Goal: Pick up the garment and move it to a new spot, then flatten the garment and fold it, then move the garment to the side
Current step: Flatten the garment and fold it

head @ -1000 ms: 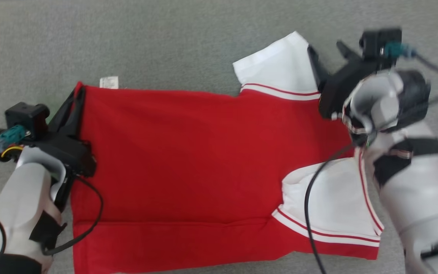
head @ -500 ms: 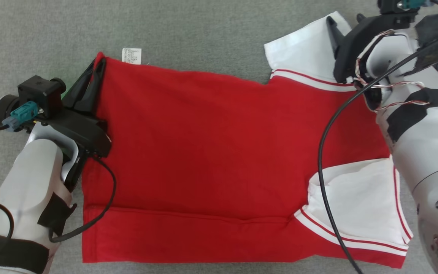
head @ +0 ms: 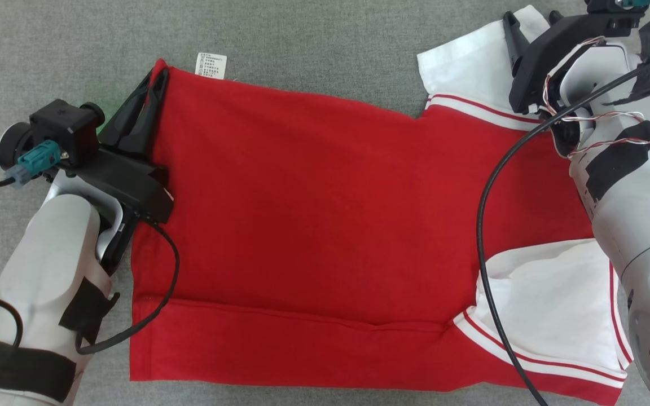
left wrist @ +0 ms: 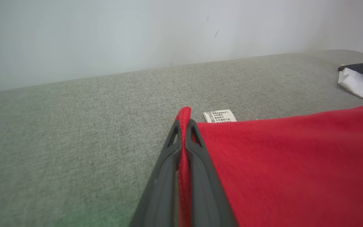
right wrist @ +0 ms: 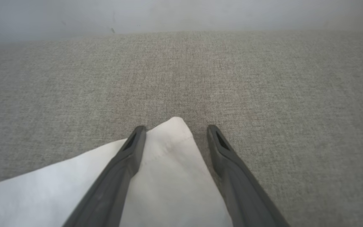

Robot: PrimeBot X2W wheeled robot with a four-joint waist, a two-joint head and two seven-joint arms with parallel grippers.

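Note:
A red garment [head: 325, 225] with white, red-striped sleeves lies spread flat on the grey fabric surface [head: 302, 39]. My left gripper [head: 156, 79] is shut on the garment's far left corner. In the left wrist view the red edge [left wrist: 184, 148] is pinched between the left gripper's [left wrist: 184, 121] two fingers, and the red cloth [left wrist: 295, 164] stretches off to the right. My right gripper [head: 531, 17] is open at the far right. In the right wrist view it [right wrist: 176, 127] straddles the tip of the far white sleeve [right wrist: 169, 176], one finger over the cloth, the other beside it.
A white care label [head: 211, 65] sticks out at the garment's far edge near the left gripper. The near white sleeve [head: 550, 304] lies folded onto the body at lower right, crossed by my right arm's black cable [head: 486, 237]. A pale wall [left wrist: 169, 37] rises behind the surface.
The whole head picture has shifted, so the camera has moved. The left gripper keeps its hold on the corner. The right gripper stays open at the far sleeve.

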